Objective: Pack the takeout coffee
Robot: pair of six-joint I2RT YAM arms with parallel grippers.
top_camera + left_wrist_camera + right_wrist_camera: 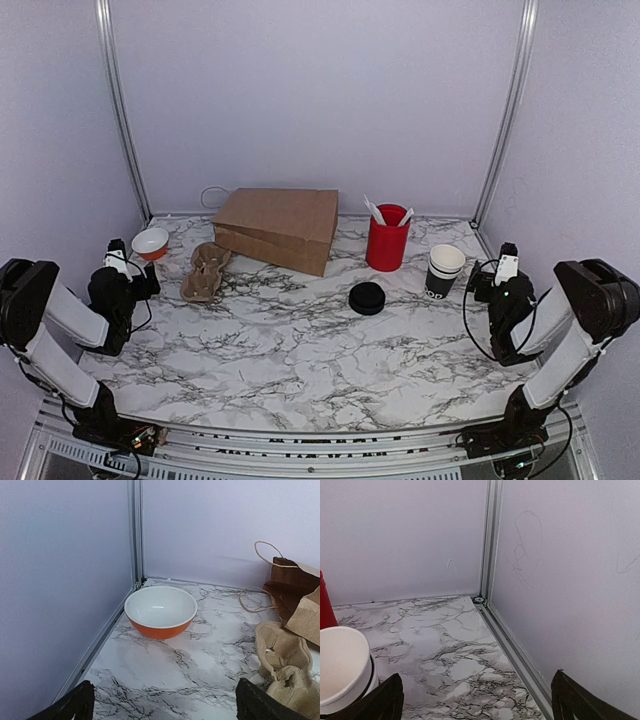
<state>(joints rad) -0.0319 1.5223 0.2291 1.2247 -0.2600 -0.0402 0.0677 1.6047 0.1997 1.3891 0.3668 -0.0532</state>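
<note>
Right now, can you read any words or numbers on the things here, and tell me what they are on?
On the small black cup: white lettering low on its side, too small to read.
On the right wall: faint scribbles, no readable letters.
On the brown paper bag, red cup, black lid and orange bowl: no writing shows.

Matt brown paper bag [280, 228], glossy marble-patterned table [300, 350], rough pulp cup carrier [205, 271], glossy orange bowl [160, 611]
</note>
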